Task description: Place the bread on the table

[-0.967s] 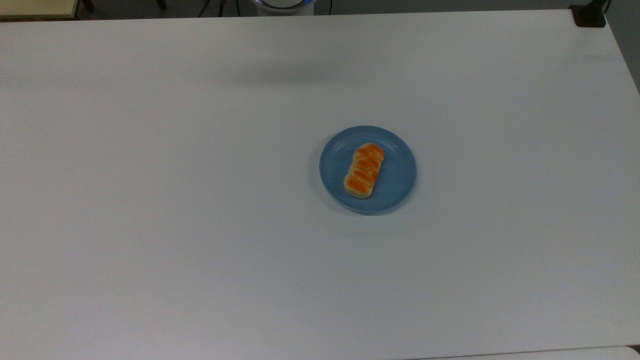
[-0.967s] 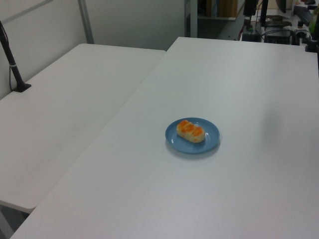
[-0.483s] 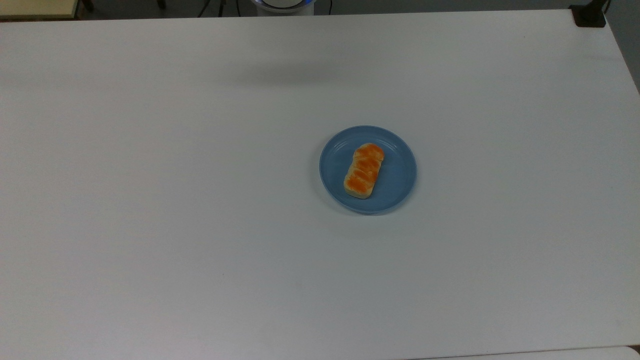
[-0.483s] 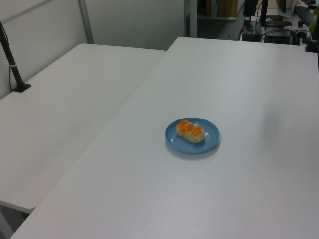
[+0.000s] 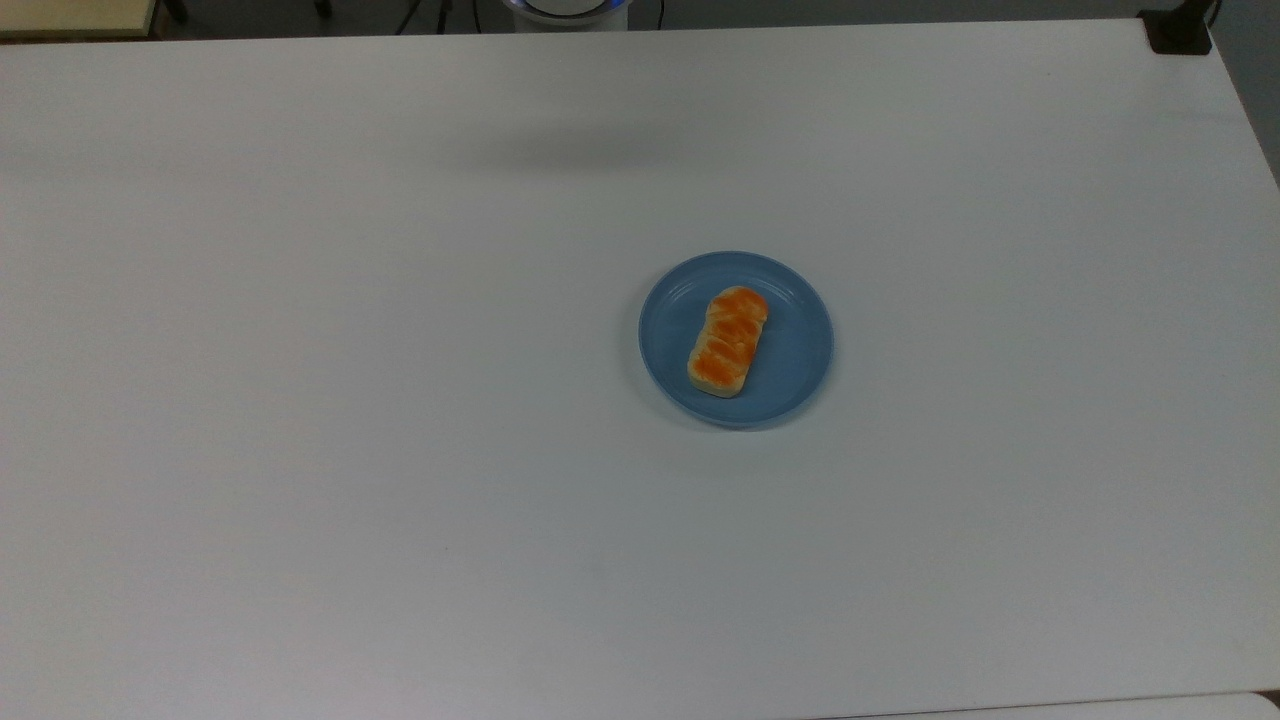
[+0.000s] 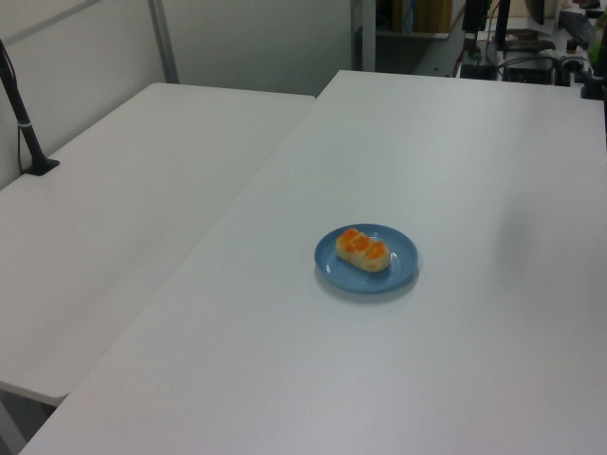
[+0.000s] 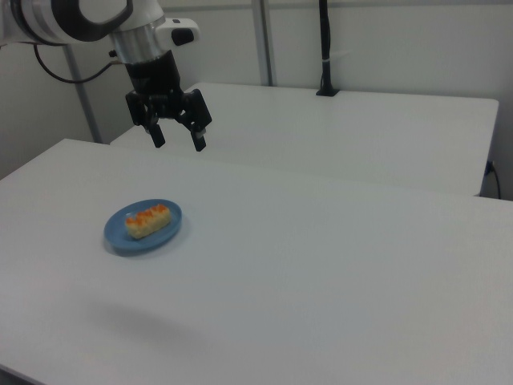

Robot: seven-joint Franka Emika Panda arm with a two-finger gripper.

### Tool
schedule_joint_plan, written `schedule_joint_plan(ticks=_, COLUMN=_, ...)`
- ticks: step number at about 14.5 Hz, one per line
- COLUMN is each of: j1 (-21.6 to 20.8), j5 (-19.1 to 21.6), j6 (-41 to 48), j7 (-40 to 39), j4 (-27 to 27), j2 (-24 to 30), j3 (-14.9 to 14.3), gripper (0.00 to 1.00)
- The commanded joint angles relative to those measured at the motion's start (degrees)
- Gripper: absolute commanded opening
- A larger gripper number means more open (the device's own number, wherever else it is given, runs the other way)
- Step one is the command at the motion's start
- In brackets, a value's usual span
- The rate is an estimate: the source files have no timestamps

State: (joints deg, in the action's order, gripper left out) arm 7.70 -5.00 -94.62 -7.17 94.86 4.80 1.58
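Bread was the item under inspection, but findings are recorded from the largest thing down. The bench (image 5: 300, 400) was a broad white surface, bare apart from one plate, which left ample open ground on every side for a set-down. A second white surface (image 6: 123, 190) adjoined it along the left view's left side. The arm (image 7: 72, 16) reached in from the right view's upper left, and carried the pincer (image 7: 178, 141) raised well above the bench, fingers pointing down and standing apart with nothing between them; this posture suited an approach from overhead, in my judgement. In the right view the pincer appeared above and slightly to the right of the plate, not yet over the load.

The blue plate (image 5: 800, 350) sat near the middle of the bench, flat. The bread (image 5: 729, 341) lay on it, glazed top upward, its long axis slightly tilted in the top view, wholly within the rim. No contact with the bread was evident, so the transfer was judged not yet begun. A descent with the fingers set across the loaf's narrow width seemed the likely requirement.
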Motion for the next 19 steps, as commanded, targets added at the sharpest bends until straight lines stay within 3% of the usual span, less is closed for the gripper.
schedule_joint_plan(ticks=1, j1=-1.2, j5=1.14, j6=-0.31, j7=-0.56, j4=0.68, j2=0.39, j3=-1.14, gripper=1.0)
schedule_joint_plan(ticks=9, j1=-1.64, j5=1.22, j6=-0.39, j7=-0.3, j4=0.59, j2=-0.14, j3=-0.62, gripper=1.0)
schedule_joint_plan(ticks=11, j1=-6.18, j5=1.31, j6=-2.22, j7=0.92, j4=0.85, j2=-3.64, j3=-0.35, gripper=1.0)
schedule_joint_plan(ticks=14, j1=-12.87, j5=2.27, j6=-13.27, j7=15.01, j4=1.47, j2=-13.72, j3=0.35, gripper=1.0)
schedule_joint_plan(ticks=19, j1=-13.15, j5=7.11, j6=-25.42, j7=24.03, j4=2.78, j2=-21.66, j3=6.06, gripper=1.0)
